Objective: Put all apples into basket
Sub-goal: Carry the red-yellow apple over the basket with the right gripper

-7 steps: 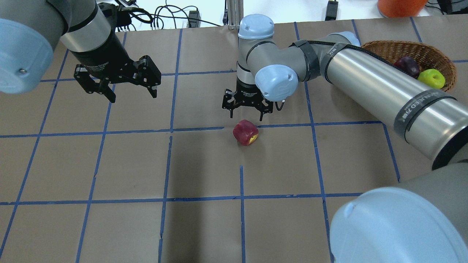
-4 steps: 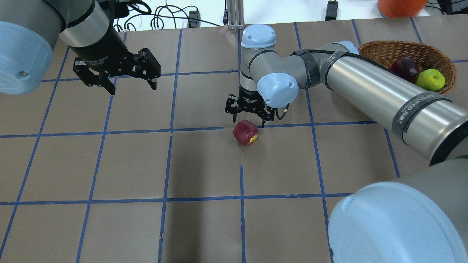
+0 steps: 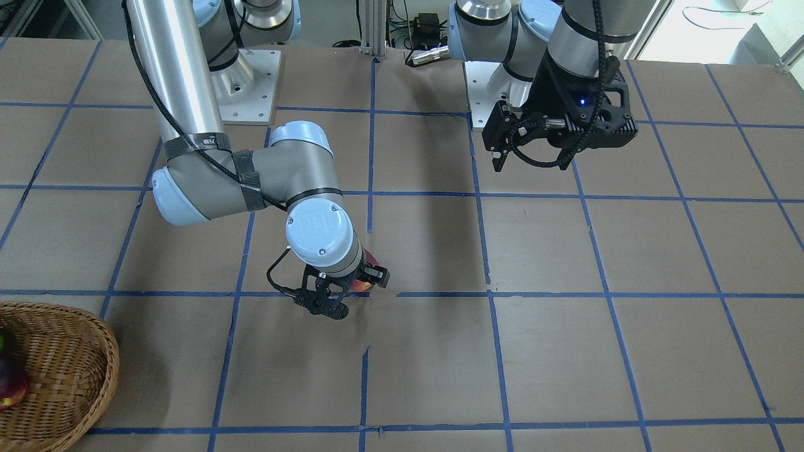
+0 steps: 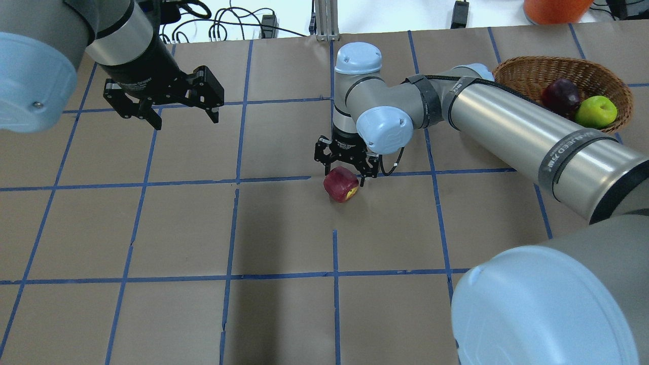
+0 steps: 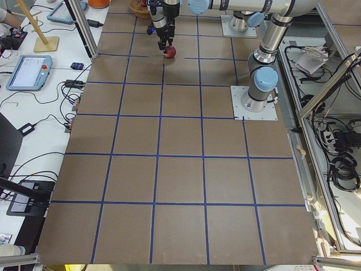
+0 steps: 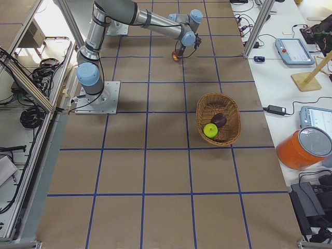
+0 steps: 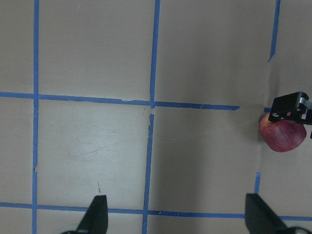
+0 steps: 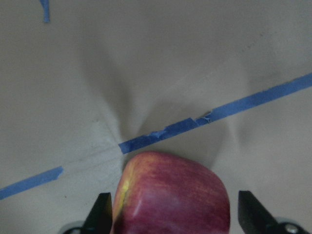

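Note:
The squarish dark red apple (image 4: 341,184) with a yellowish base lies on the brown table near the middle. My right gripper (image 4: 346,170) is open and low over it, one finger on each side; in the right wrist view the apple (image 8: 170,195) sits between the fingertips (image 8: 102,212). The wicker basket (image 4: 527,71) stands at the far right and holds the maroon apple (image 4: 560,96) and the lime-green apple (image 4: 598,111). My left gripper (image 4: 185,119) is open and empty, raised over the far left of the table.
My right forearm (image 4: 532,132) stretches from the lower right across the front of the basket. An orange bucket (image 4: 555,10) and cables (image 4: 238,23) lie beyond the far table edge. A metal post (image 4: 322,20) stands at the far middle.
My right gripper has come down from above the apple until its open fingers sit on either side of it. The left gripper has shifted slightly toward the far edge.

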{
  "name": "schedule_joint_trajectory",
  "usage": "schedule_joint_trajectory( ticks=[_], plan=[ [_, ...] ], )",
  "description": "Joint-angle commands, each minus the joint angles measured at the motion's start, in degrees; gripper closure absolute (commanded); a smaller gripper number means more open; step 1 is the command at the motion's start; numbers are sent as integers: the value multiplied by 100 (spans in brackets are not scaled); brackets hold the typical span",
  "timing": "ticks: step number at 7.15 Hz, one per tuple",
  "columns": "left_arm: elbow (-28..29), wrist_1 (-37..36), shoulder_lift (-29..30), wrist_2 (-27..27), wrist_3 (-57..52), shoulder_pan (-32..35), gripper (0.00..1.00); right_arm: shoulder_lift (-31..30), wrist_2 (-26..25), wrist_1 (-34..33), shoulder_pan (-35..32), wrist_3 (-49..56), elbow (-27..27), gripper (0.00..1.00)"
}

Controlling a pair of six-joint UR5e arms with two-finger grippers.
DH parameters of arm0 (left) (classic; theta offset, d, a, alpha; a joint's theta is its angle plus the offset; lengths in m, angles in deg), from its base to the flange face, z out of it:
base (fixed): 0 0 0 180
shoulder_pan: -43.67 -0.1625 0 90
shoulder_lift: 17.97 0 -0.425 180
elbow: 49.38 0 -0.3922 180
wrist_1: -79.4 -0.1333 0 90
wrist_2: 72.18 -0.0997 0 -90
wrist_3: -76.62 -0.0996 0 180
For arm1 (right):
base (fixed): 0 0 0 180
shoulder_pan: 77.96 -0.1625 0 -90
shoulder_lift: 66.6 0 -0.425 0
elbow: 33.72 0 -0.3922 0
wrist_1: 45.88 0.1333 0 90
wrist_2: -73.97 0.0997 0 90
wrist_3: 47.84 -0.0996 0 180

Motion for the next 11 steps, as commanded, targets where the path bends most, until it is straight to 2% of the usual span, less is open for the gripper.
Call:
schedule_joint_trajectory(
  ticks=[1, 3, 4, 6, 7, 8, 9, 11],
  plan=[
    [3, -1, -10, 7, 0, 3, 0, -12, 188, -37, 6, -80, 13, 100],
    [12, -1, -19, 51, 0, 3, 0, -204, 144, 6, 85, -80, -153, 100],
    [12, -1, -19, 43, 0, 3, 0, -336, 74, 102, 329, -19, -302, 100],
    [12, 8, -27, 34, 0, 3, 0, -443, -74, 811, 1249, 644, -959, 100],
    [4, 8, -36, -1, 0, 3, 0, -443, -563, 1076, 1672, 1432, -1354, 100],
    [12, 8, -36, 16, 0, 3, 0, -417, -838, 1148, 1972, 1753, -1619, 100],
    [4, 8, -36, 7, 0, 3, 0, -416, -1310, 1166, 2253, 2470, -1717, 100],
    [4, 8, -45, -1, 0, 3, 0, -320, -1883, 1071, 3008, 3525, -1727, 100]
  ],
)
